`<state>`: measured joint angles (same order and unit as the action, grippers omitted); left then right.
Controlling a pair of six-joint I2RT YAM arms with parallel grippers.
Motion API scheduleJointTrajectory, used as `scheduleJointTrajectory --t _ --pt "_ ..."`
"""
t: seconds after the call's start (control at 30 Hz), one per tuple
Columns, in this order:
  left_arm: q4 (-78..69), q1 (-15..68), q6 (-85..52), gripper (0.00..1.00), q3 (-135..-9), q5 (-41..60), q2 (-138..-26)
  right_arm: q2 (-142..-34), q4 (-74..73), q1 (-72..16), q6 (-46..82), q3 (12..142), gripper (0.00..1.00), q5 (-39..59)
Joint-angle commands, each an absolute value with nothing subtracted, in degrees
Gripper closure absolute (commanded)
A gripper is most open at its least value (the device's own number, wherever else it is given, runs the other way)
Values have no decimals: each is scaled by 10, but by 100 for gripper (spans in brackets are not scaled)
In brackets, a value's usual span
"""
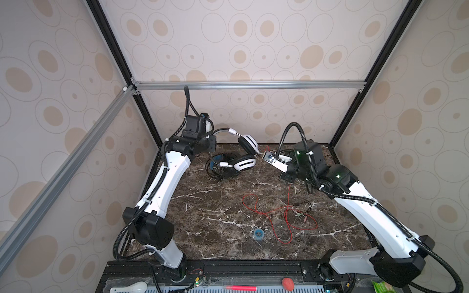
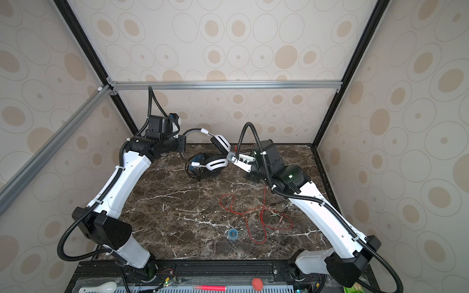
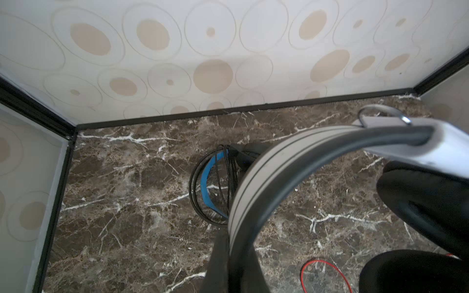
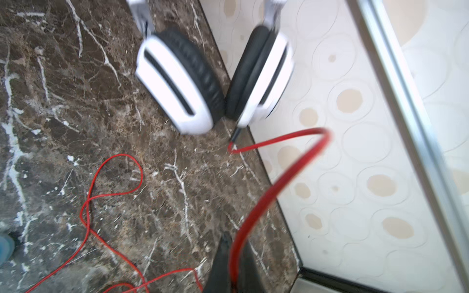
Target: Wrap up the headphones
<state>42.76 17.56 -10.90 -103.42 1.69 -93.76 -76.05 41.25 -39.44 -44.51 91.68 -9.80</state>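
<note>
White over-ear headphones with black pads (image 1: 247,144) are held up over the back of the dark marble counter (image 1: 215,203), the left end effector (image 3: 229,253) clenched on their grey headband (image 3: 253,177) and the right end effector (image 4: 232,263) pinching their thin red cord (image 4: 266,192), probably ready to wind it.

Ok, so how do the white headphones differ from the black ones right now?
The white headphones are held up by the headband in the left gripper; the black headphones lie on the table. The white pair's red cord sprawls loose, pinched by the right gripper; the black pair's black cord sits looped against it. Both are corded over-ear pairs.
</note>
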Motion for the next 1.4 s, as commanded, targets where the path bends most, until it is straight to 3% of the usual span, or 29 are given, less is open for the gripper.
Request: scheduleJointTrajectory --t 0.0,0.2,0.57,0.83,1.13,1.37 --pt "359 207 -85 100 -1023 48 -891 -799 467 -413 -501 983 100 -111" --pt "347 257 -48 100 -978 65 -876 -850 447 -415 -521 1028 100 -117" --pt "316 292 -23 100 -922 148 -839 -896 432 -387 -438 1056 100 -155" --pt "314 292 -26 100 -918 225 -828 -890 435 -336 -371 1048 92 -137" --pt "263 294 -77 100 -909 299 -814 -856 384 -263 -247 1008 63 -19" --pt "254 297 -110 100 -951 273 -816 -792 276 -204 -154 894 55 103"
